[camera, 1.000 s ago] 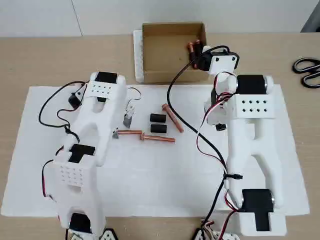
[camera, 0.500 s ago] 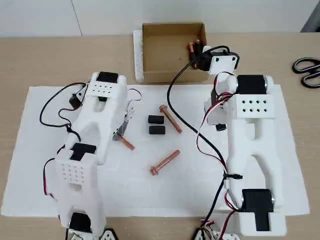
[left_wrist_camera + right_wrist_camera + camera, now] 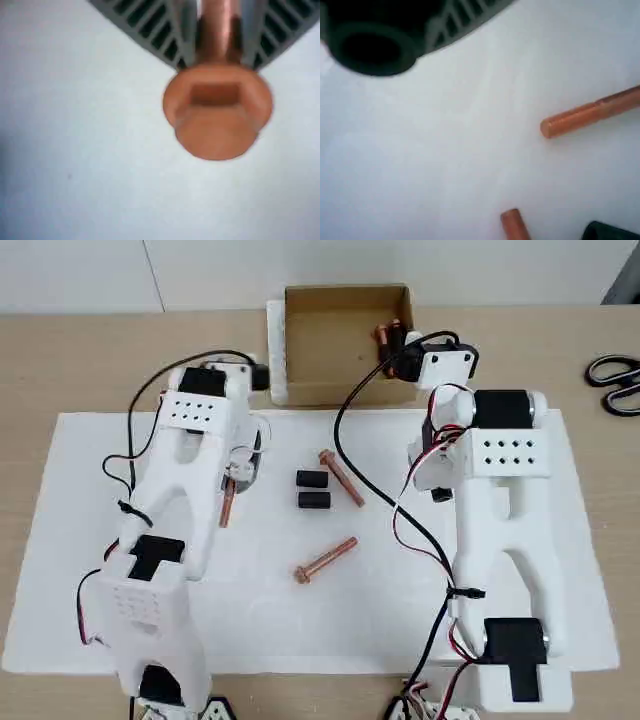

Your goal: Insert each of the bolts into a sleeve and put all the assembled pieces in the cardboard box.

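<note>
Gripping one copper bolt in my left gripper, jaws pinching the shank, head sticking out past the tips. The bolt is hanging over the left part of the white mat, its long axis running roughly toward the near table edge and pointing at no sleeve. Head is showing hexagonal and flat-ended with a broad round flange, dull orange and smooth.

Going right: one loose sleeve and a second sleeve are lying side by side mid-mat, both short black tubes. A second bolt is lying slantwise just beside them, and a third bolt is lying apart, nearer me.

Farther right, my right gripper is, I judge, clamping a held sleeve, bore showing open. The coming move is hinging on swinging my bolt's axis into line with a bore. The loose sleeves are sitting nearer my left gripper than the held one.

At the back, the cardboard box is holding finished pieces.
</note>
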Robot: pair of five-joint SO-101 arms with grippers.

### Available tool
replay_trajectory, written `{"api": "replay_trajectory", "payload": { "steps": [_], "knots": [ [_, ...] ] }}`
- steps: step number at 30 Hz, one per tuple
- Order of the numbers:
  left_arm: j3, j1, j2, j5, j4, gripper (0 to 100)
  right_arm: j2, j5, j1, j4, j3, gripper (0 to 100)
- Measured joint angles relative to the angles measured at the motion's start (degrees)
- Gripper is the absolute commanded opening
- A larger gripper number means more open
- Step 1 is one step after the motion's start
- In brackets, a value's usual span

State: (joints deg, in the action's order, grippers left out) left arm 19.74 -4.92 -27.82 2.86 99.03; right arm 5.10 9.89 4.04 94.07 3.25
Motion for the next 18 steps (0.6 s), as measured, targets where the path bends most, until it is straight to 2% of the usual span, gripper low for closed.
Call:
{"api": "replay_trajectory", "payload": {
  "steps": [1,10,15,18],
  "knots": [
    [-0.79,0.00,0.00,-2.55,0.00,1,0.00,0.00,0.00,0.00,0.00,1.7],
    [-4.75,0.00,0.09,-2.73,-0.18,1,0.00,0.00,0.00,0.00,0.00,1.7],
    [-4.84,0.09,0.09,-3.52,-0.79,12,0.00,0.00,0.00,0.00,0.00,1.7],
    [-4.84,0.09,0.09,-3.52,-2.81,14,0.00,0.00,0.00,0.00,0.00,1.7]
  ]
}}
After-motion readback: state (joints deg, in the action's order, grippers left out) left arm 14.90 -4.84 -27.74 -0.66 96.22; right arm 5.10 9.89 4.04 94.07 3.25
